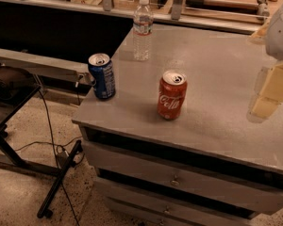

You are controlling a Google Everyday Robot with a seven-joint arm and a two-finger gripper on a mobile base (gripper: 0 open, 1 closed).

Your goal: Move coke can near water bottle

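Standing near the front of the cabinet top (217,65), the coke can (171,95) is untouched and well apart from the water bottle (142,29) at the back, so the reach seems the step in hand. The gripper (269,95) hangs off to the can's right; it is wide apart. Next it must cross to the can and clamp it.
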